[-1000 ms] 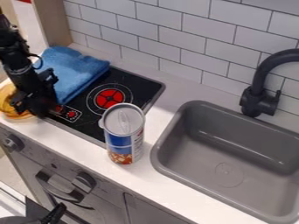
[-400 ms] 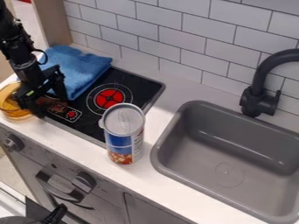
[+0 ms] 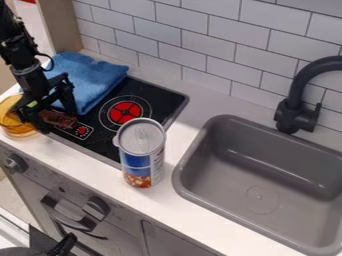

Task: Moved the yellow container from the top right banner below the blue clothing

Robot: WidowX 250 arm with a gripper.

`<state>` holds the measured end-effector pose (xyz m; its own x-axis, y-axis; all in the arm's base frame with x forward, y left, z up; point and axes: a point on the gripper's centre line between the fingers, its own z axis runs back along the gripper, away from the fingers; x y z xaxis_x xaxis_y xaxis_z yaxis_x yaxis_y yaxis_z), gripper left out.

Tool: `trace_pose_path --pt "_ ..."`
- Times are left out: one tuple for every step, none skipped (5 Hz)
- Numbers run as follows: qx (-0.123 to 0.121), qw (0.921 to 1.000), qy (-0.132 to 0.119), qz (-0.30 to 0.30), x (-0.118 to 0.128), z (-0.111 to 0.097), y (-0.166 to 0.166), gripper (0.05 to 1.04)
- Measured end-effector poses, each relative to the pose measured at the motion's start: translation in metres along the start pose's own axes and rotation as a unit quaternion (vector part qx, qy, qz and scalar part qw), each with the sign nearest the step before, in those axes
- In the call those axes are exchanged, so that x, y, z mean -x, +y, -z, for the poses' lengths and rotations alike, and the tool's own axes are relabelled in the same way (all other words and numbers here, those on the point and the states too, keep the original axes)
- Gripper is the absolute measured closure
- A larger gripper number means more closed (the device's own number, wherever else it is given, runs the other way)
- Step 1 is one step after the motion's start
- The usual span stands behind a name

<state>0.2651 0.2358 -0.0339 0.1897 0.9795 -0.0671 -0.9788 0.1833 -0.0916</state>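
the claw [image 3: 59, 121] has opened since 1 second ago: its 2 fingers stand wide at the stove's [image 3: 167, 100] left end. the yellow container [image 3: 19, 131], left of the stove, is probably released. the claw partly covers it; the brown thing [image 3: 57, 119] over the stove's left edge is unclear.

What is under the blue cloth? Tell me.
The black stove top runs under the right-hand part of the blue cloth. The cloth covers the rest of what is beneath it, so I can't tell whether anything else lies there.
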Motion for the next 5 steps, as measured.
trace_pose_path --pt "0.004 0.9998 -0.018 0.002 0.001 -0.008 -0.005 0.086" --pt "-0.003 0.9990 -0.044 0.012 0.006 -0.021 -0.007 0.086" --pt "-0.003 0.9985 -0.038 0.038 0.010 -0.036 -0.010 0.086" --pt "-0.014 0.9855 -0.057 0.159 0.014 -0.036 -0.021 0.086" --pt "-0.016 0.9548 -0.063 0.290 0.022 -0.036 -0.036 0.086"
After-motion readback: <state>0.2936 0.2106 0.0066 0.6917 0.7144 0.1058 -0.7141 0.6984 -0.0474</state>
